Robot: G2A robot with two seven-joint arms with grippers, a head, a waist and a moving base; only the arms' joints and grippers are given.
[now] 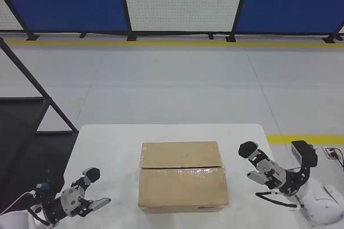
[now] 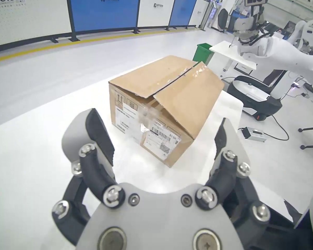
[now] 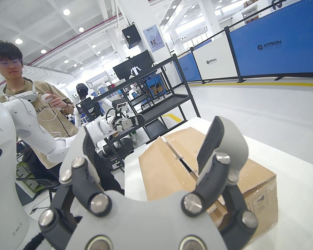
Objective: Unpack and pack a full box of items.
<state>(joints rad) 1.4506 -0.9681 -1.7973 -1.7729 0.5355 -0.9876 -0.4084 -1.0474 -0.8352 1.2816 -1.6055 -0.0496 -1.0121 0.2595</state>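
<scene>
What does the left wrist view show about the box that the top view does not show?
Left wrist view: the box end wall with white labels, and a small gap under the flaps there. Top view: how the claws stand to the box, with the left claw and right claw open, one at each side, apart from it. Both: the box on the white table, flaps down.

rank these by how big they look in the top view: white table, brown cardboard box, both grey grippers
1. white table
2. brown cardboard box
3. left gripper and right gripper, tied: they look alike in size
</scene>
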